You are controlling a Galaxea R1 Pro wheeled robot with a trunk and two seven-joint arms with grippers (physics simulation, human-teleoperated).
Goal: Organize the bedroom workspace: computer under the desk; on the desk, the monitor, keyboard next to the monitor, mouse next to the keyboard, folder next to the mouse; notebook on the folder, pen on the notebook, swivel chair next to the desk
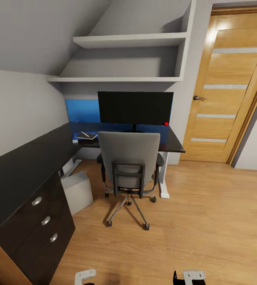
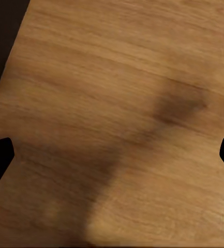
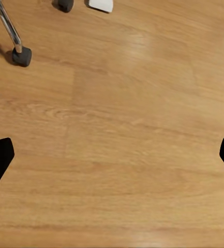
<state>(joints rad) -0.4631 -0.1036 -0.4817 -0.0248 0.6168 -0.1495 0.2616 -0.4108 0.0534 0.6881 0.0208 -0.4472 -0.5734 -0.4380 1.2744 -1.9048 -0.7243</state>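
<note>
Black desk [image 1: 21,166], one monitor [image 1: 135,107], one swivel chair [image 1: 130,158]; both end effectors released

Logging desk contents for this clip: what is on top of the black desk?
On the desk stand the monitor, a notebook with a pen at its left, and a small red object at its right. The swivel chair's back hides the desk's middle.

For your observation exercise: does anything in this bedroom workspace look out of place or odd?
Little stands out. The chair sits squarely at the desk, the monitor stands upright, and the computer is under the desk. A small red thing by the monitor is too small to identify.
</note>
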